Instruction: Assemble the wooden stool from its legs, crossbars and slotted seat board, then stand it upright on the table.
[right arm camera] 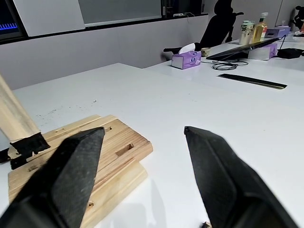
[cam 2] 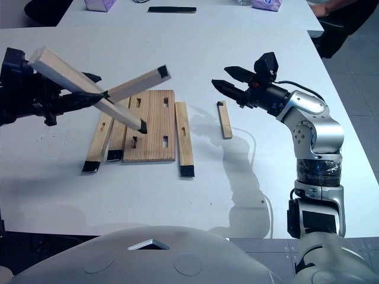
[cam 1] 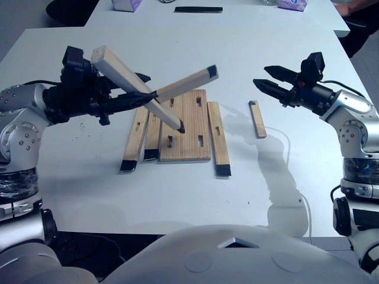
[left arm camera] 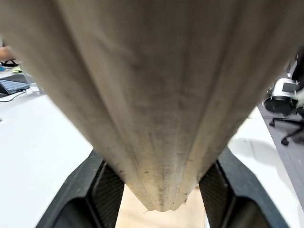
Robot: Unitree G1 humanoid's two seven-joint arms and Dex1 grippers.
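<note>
We find the slotted seat board [cam 1: 190,148] lying flat near the middle of the white bench [cam 1: 83,183], well in from every edge. The left gripper [cam 1: 141,94] hangs above the bench just left of the board, its jaws clenched on a wooden leg [cam 1: 125,76]. This held leg slants down to the right. Its black-capped lower end [cam 1: 179,126] sits over the board beside a slot, and we cannot tell whether it touches. A tilted crossbar is joined to the held leg, its black cap raised over the board's far right corner. Two flat legs, an outer leg [cam 1: 137,136] and an inner leg [cam 1: 153,136], lie side by side along the board's left edge, with their caps toward the near edge of the bench. Another leg, the right-hand leg [cam 1: 218,136], lies just beside the board's right edge and parallel to it. A short crossbar [cam 1: 257,118] lies apart, farther right. The right gripper [cam 1: 260,76] hovers above the bench near the crossbar's far end without touching it, its jaws released and holding nothing. Bare bench surface runs from the crossbar to the right edge, and a broad bare band separates the leg caps from the near edge. Beyond the far edge stands a second table [cam 1: 266,15] carrying a tissue box [cam 1: 126,5] and a black strip [cam 1: 198,9].
</note>
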